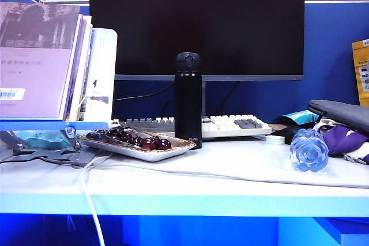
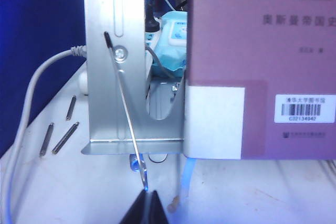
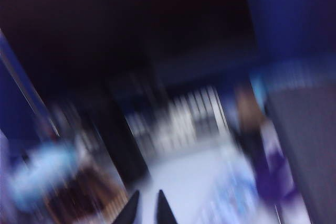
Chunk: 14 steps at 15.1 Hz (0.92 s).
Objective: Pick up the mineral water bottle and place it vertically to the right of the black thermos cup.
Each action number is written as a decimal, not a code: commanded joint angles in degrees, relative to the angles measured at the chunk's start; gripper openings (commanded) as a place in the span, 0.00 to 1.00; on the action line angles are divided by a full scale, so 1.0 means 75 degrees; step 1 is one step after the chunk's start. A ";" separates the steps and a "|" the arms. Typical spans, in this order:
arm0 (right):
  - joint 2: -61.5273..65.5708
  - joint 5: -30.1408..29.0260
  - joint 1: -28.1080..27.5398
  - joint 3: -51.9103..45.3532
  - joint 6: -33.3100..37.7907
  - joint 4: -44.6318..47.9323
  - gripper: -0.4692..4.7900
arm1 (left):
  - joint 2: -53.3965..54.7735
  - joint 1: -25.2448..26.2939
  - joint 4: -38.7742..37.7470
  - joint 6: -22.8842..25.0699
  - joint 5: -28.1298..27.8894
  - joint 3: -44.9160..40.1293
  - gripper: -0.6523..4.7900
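Note:
The mineral water bottle [image 1: 309, 149] lies on its side at the right of the white desk, petal base towards the camera. The black thermos cup [image 1: 188, 101] stands upright in the middle, in front of the monitor. Neither gripper shows in the exterior view. The right wrist view is badly blurred: my right gripper [image 3: 148, 200] has its tips nearly together with nothing between them, over the desk between the dark thermos cup [image 3: 123, 145] and the bluish smear of the bottle [image 3: 231, 192]. My left gripper [image 2: 147, 198] is shut and empty, facing a metal bookstand [image 2: 113, 77].
A plate of dark cherries [image 1: 138, 140] sits just left of the thermos. A white keyboard [image 1: 230, 125] and the black monitor [image 1: 196, 21] stand behind. Books on the stand [image 1: 40, 61] fill the left; a grey pouch and purple cloth [image 1: 343, 131] crowd the right. A white cable [image 1: 92, 200] hangs over the front edge.

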 commanded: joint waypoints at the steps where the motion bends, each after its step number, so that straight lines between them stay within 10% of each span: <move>1: 0.2174 -0.0076 0.0009 0.2261 -0.0079 -0.1212 0.18 | -0.0023 0.0003 -0.0096 -0.0023 0.0000 0.0000 0.11; 4: 0.5348 -0.1804 0.0012 0.5406 0.0000 -0.2932 0.18 | -0.0023 0.0003 -0.0096 -0.0023 0.0000 0.0000 0.11; 8: 0.7102 -0.5324 0.0015 0.6636 0.1349 -0.1195 0.18 | -0.0023 0.0003 -0.0096 -0.0023 0.0003 0.0000 0.11; 10: 0.7720 -0.5082 0.0015 0.6758 0.2369 -0.0682 0.18 | -0.0023 0.0003 -0.0096 -0.0023 0.0000 0.0000 0.11; 12: 0.8784 -0.3194 0.0020 0.7379 0.1478 -0.2407 0.19 | -0.0023 0.0003 -0.0096 -0.0023 0.0000 0.0000 0.11; 14: 0.9512 -0.2092 0.0131 0.7892 0.0440 -0.3369 0.59 | -0.0023 0.0003 -0.0096 -0.0023 0.0000 0.0000 0.11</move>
